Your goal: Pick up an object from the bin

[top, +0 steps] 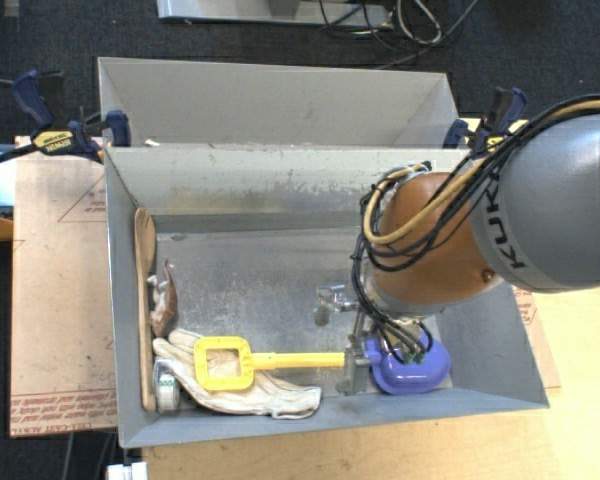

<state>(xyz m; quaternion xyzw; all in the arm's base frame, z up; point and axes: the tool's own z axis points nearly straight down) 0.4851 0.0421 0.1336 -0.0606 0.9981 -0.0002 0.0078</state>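
Standing spread, the fingers (358, 370) of the gripper (344, 336) pinch nothing. One finger stands at the free end of the yellow tool (280, 361), near the front edge of the bin (280, 183). A purple rounded thing (425, 373) lies just beside it, toward the front right corner. The yellow tool is probably light, stiff, smooth plastic. Grip across its thin handle. Its square head lies on a cream cloth (275, 400) and may snag it.
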